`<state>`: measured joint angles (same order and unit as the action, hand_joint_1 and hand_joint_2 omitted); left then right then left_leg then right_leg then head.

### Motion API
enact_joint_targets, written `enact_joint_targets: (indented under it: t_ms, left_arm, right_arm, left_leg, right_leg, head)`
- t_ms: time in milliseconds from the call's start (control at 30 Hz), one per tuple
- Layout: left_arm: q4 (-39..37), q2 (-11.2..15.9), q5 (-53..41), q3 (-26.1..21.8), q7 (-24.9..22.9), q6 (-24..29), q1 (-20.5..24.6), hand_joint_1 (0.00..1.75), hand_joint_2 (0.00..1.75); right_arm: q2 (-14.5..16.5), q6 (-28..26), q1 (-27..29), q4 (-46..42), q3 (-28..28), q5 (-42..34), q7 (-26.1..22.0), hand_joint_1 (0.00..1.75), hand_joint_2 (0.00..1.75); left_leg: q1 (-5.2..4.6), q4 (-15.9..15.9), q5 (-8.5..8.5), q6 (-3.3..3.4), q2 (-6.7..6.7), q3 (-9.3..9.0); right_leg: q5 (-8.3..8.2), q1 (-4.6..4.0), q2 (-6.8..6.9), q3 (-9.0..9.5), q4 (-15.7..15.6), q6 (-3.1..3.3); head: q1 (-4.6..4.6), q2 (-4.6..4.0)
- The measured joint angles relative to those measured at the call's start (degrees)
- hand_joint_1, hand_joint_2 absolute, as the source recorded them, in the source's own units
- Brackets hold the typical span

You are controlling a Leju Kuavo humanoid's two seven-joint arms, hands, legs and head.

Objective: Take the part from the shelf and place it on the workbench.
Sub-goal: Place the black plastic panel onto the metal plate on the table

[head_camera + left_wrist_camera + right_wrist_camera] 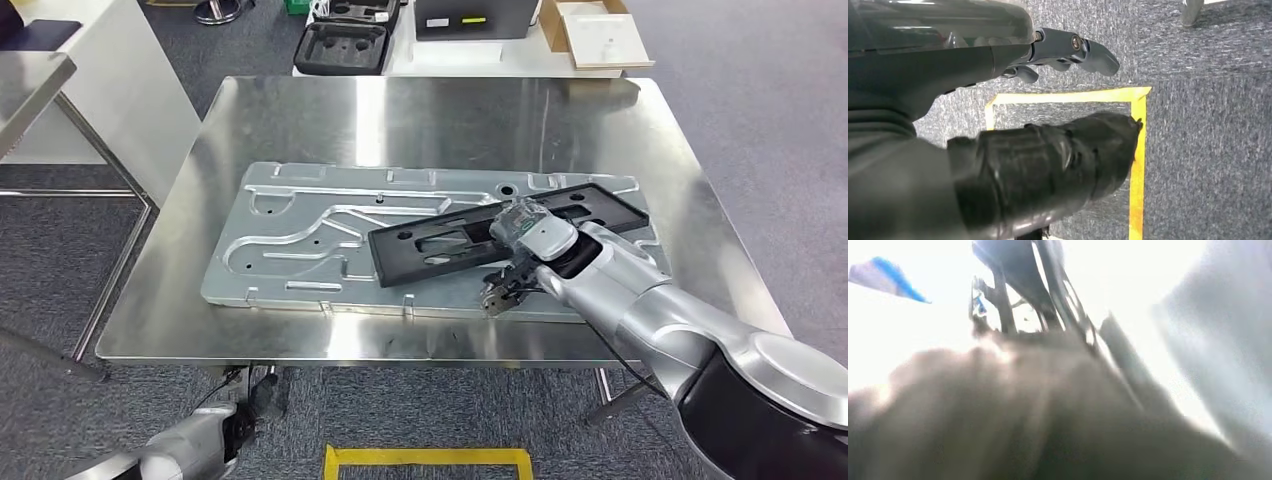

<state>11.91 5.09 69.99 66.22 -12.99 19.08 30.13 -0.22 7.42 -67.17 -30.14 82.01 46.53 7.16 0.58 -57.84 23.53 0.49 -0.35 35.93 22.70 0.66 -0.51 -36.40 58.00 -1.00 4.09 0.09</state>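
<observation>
A long black part [440,240] with slots lies slanted across a silver machined plate [300,235] on the steel workbench [400,120]. My right hand [515,262] sits over the part's near edge around its middle; its top rests on the part and dark fingers [497,295] curl under the edge, holding it. The right wrist view is blurred and washed out. Below the workbench's front left corner hangs my left hand [240,420]. In the left wrist view the left hand [1068,95] has its fingers [1088,50] spread apart over grey carpet, with nothing in them.
Behind the workbench a white table carries a black foam tray [340,45], a dark box [475,18] and a cardboard box [595,35]. Another table [40,75] stands at the left. Yellow floor tape [430,458] marks the carpet in front.
</observation>
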Motion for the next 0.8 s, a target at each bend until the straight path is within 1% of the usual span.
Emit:
enact_joint_targets:
  t_ms: [33, 67, 100, 167, 200, 233, 267, 300, 333, 367, 400, 433, 467, 533, 567, 600, 633, 667, 700, 733, 767, 800]
  left_arm:
    - [0.0, 0.0, 0.2, 0.0, 0.2, 0.1, 0.0, 0.0, 0.0]
    - [0.0, 0.0, 0.5, 0.0, 0.4, 0.2, 0.1, 0.0, 0.0]
    - [0.0, 0.0, 0.6, 0.0, 0.6, 0.3, 0.1, 0.0, 0.0]
    - [0.0, -0.1, 0.6, 0.0, 0.7, 0.5, 0.1, 0.0, 0.0]
    - [0.0, -0.1, 0.6, 0.0, 0.6, 0.6, 0.0, 0.0, 0.0]
    - [0.0, -0.1, 0.6, 0.0, 0.4, 0.7, 0.0, 0.0, 0.0]
    - [0.0, -0.1, 0.6, 0.0, 0.3, 0.8, 0.0, 0.0, 0.0]
    - [0.0, -0.2, 0.7, 0.0, 0.2, 0.8, 0.0, 0.0, 0.0]
    - [0.0, -0.2, 0.8, 0.0, 0.2, 0.8, 0.0, 0.0, 0.0]
    - [0.0, -0.3, 1.1, 0.0, 0.3, 0.7, 0.0, 0.0, 0.0]
    - [0.0, -0.3, 1.3, 0.0, 0.4, 0.6, 0.0, 0.0, 0.0]
    - [0.0, -0.4, 1.5, 0.0, 0.5, 0.5, 0.0, 0.0, 0.0]
    - [0.0, -0.4, 1.7, 0.0, 0.6, 0.4, -0.1, 0.0, 0.0]
    - [0.0, -0.4, 2.0, 0.0, 0.6, 0.3, -0.3, 0.0, 0.0]
    - [0.0, -0.4, 2.1, 0.0, 0.7, 0.2, -0.4, 0.0, 0.0]
    - [0.0, -0.4, 2.1, 0.0, 0.6, 0.1, -0.4, 0.0, 0.0]
    - [0.0, -0.4, 2.2, 0.0, 0.6, 0.1, -0.4, 0.0, 0.0]
    - [0.0, -0.4, 2.3, 0.0, 0.5, 0.0, -0.4, 0.0, 0.0]
    - [0.0, -0.4, 2.4, 0.0, 0.3, 0.0, -0.5, 0.0, 0.0]
    - [0.0, -0.3, 2.5, 0.0, 0.3, 0.0, -0.6, 0.0, 0.0]
    - [0.0, -0.3, 2.5, 0.0, 0.2, 0.0, -0.6, 0.0, 0.0]
    - [0.0, -0.2, 2.6, 0.0, 0.1, -0.1, -0.6, 0.0, 0.0]
  right_arm:
    - [0.0, -2.5, 0.0, -0.2, -0.4, -0.3, 0.3, 0.0, 0.0]
    - [0.0, -5.5, 0.0, -0.5, -0.9, -0.6, 0.7, 0.0, 0.0]
    - [0.0, -8.6, -0.1, -1.1, -1.4, -0.9, 1.1, 0.0, 0.0]
    - [-0.1, -14.6, -0.2, -2.9, -2.8, -0.7, 2.1, 0.0, 0.0]
    - [-0.3, -17.0, -0.2, -4.0, -3.5, -0.3, 2.6, 0.0, 0.0]
    - [-0.4, -19.0, -0.1, -5.2, -4.2, 0.3, 3.1, 0.0, 0.0]
    - [-0.5, -20.5, -0.1, -6.5, -4.9, 1.1, 3.5, 0.0, 0.0]
    - [-0.7, -22.0, -0.1, -8.0, -5.7, 2.1, 3.9, 0.0, 0.0]
    - [-0.8, -23.6, -0.1, -9.8, -6.6, 3.3, 4.3, 0.0, 0.0]
    - [-1.0, -25.4, -0.1, -12.1, -7.9, 4.6, 4.6, 0.0, 0.0]
    - [-1.2, -26.9, -0.1, -14.3, -9.1, 5.7, 4.8, 0.0, 0.0]
    - [-1.4, -28.0, -0.1, -16.4, -10.4, 6.6, 5.0, 0.0, 0.0]
    - [-1.5, -28.6, -0.1, -18.3, -11.4, 7.3, 5.1, 0.0, 0.0]
    - [-1.5, -28.8, 0.1, -21.3, -12.7, 8.1, 5.3, 0.0, 0.0]
    - [-1.6, -28.8, 0.2, -22.8, -13.1, 8.4, 5.3, 0.0, 0.0]
    - [-1.6, -28.9, 0.4, -24.3, -13.6, 8.6, 5.4, 0.0, 0.0]
    - [-1.6, -29.1, 0.6, -25.6, -14.1, 8.7, 5.4, 0.0, 0.0]
    - [-1.6, -29.4, 0.9, -27.0, -14.7, 8.9, 5.4, 0.0, 0.0]
    - [-1.6, -29.8, 1.4, -28.2, -15.1, 8.9, 5.3, 0.0, 0.0]
    - [-1.6, -30.2, 2.0, -29.3, -15.6, 8.9, 5.2, 0.0, 0.0]
    - [-1.6, -30.6, 2.7, -30.5, -16.0, 9.0, 5.0, 0.0, 0.0]
    - [-1.6, -31.0, 3.3, -31.6, -16.4, 9.0, 4.9, 0.0, 0.0]
  left_leg:
    - [0.04, 0.1, -0.11, 0.4, 0.03, -0.09]
    - [0.1, 0.3, -0.24, 0.77, 0.08, -0.17]
    - [0.12, 0.4, -0.36, 1.05, 0.14, -0.23]
    - [-0.04, 0.3, -0.5, 1.38, 0.3, -0.13]
    - [-0.12, 0.2, -0.56, 1.45, 0.35, -0.05]
    - [-0.19, 0.1, -0.58, 1.48, 0.35, 0.04]
    - [-0.23, 0.0, -0.57, 1.49, 0.3, 0.13]
    - [-0.25, -0.2, -0.55, 1.47, 0.21, 0.22]
    - [-0.28, -0.4, -0.52, 1.44, 0.12, 0.4]
    - [-0.39, -0.6, -0.5, 1.34, 0.02, 0.68]
    - [-0.47, -0.8, -0.54, 1.16, -0.03, 0.99]
    - [-0.54, -0.9, -0.63, 0.93, -0.04, 1.26]
    - [-0.57, -0.9, -0.78, 0.64, -0.04, 1.42]
    - [-0.49, -0.9, -0.71, 0.08, -0.05, 1.66]
    - [-0.43, -1.8, 0.33, -0.23, -0.04, 2.05]
    - [-0.33, -3.7, 2.11, -0.54, -0.02, 2.77]
    - [-0.18, -6.4, 4.31, -0.85, 0.03, 3.67]
    - [-0.06, -10.0, 6.78, -1.17, 0.06, 4.74]
    - [0.07, -13.2, 8.5, -1.42, 0.06, 5.5]
    - [0.17, -14.9, 9.31, -1.6, 0.06, 5.57]
    - [0.26, -14.9, 9.28, -1.77, 0.07, 4.72]
    - [0.36, -12.3, 8.24, -1.88, 0.07, 2.72]
  right_leg:
    - [0.51, 0.07, 0.03, -0.27, 0.6, -0.27]
    - [1.63, 0.08, 0.09, -1.04, 2.3, -0.46]
    - [3.23, 0.12, 0.16, -2.3, 5.1, -0.55]
    - [6.9, 0.05, 0.21, -5.7, 12.8, -0.6]
    - [7.85, 0.03, 0.22, -6.89, 15.5, -0.58]
    - [7.87, 0.01, 0.22, -7.24, 16.4, -0.51]
    - [6.82, -0.02, 0.23, -6.48, 15.2, -0.35]
    - [5.04, -0.08, 0.22, -4.77, 12.0, -0.09]
    - [3.42, -0.21, 0.21, -2.84, 8.1, 0.25]
    - [2.2, -0.35, 0.19, -1.15, 4.7, 0.54]
    - [1.54, -0.5, 0.16, -0.11, 2.4, 0.78]
    - [1.43, -0.63, 0.11, 0.24, 1.5, 0.96]
    - [1.29, -0.69, 0.07, 0.27, 1.3, 1.09]
    - [0.67, -0.43, 0.12, 0.18, 0.8, 1.56]
    - [0.25, -0.26, 0.19, 0.11, 0.5, 1.85]
    - [-0.19, -0.09, 0.26, -0.07, 0.2, 2.11]
    - [-0.51, -0.06, 0.27, -0.34, 0.1, 2.27]
    - [-0.84, -0.04, 0.28, -0.74, 0.1, 2.39]
    - [-1.14, -0.03, 0.29, -1.17, 0.1, 2.39]
    - [-1.44, -0.01, 0.29, -1.63, 0.2, 2.32]
    - [-1.77, 0.04, 0.29, -2.18, 0.4, 2.2]
    - [-2.05, 0.14, 0.29, -2.73, 0.6, 2.01]
  head:
    - [-0.04, 0.0]
    - [-0.14, 0.0]
    - [-0.2, 0.0]
    - [-0.29, 0.0]
    - [-0.28, 0.0]
    - [-0.27, 0.0]
    - [-0.27, 0.0]
    - [-0.28, 0.0]
    - [-0.28, 0.0]
    - [-0.25, 0.0]
    - [-0.22, 0.0]
    - [-0.2, 0.0]
    - [-0.19, 0.0]
    - [-0.24, 0.0]
    - [-0.16, 0.0]
    - [-0.06, 0.0]
    - [0.04, 0.0]
    - [0.13, 0.0]
    - [0.14, 0.0]
    - [0.13, 0.0]
    - [0.13, 0.0]
    - [0.13, 0.0]
